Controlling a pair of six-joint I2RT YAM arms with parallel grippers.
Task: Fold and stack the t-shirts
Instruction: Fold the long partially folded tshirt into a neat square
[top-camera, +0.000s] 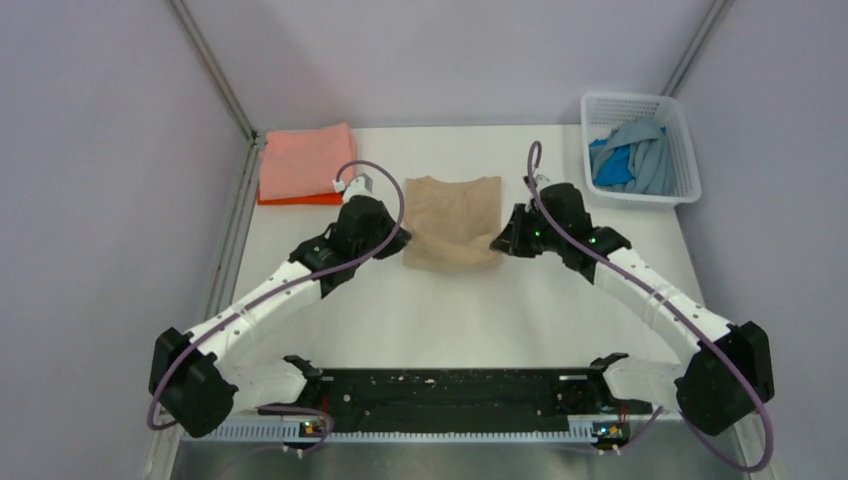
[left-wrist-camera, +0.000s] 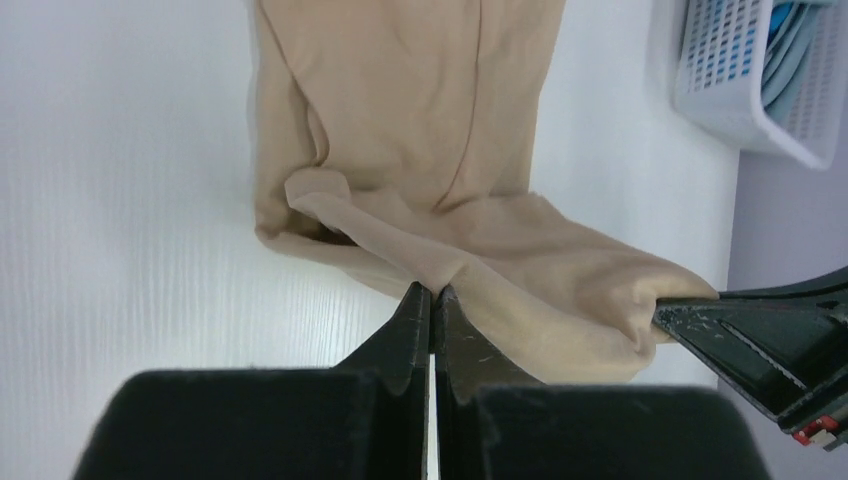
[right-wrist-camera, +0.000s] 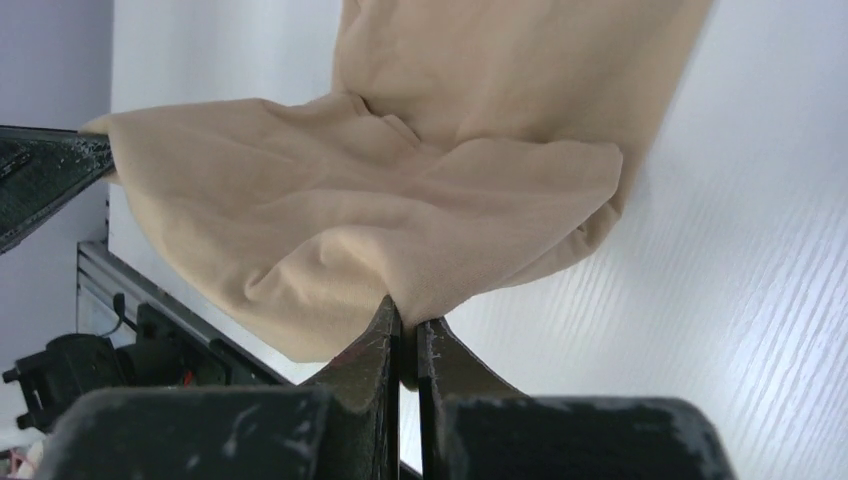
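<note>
A white table (top-camera: 480, 310) boxed in by pale lilac walls carries the work. The tan t-shirt (top-camera: 455, 215) lies at its middle, between the two arms, its long axis running from the arms' side toward the back wall. Its near end is raised off the surface. The left gripper (left-wrist-camera: 432, 295) is pinched tight on the near-left part of that edge and the right gripper (right-wrist-camera: 405, 312) on the near-right corner, with cloth sagging between them. The rest of the shirt lies flat beyond both pincers, so I judge the fold means carrying the held edge straight away from the bases, over the flat part. Neither arm is nearer, as each has its own side. A folded salmon pink t-shirt (top-camera: 305, 158) sits on the orange t-shirt (top-camera: 290, 200) at far left, well apart
</note>
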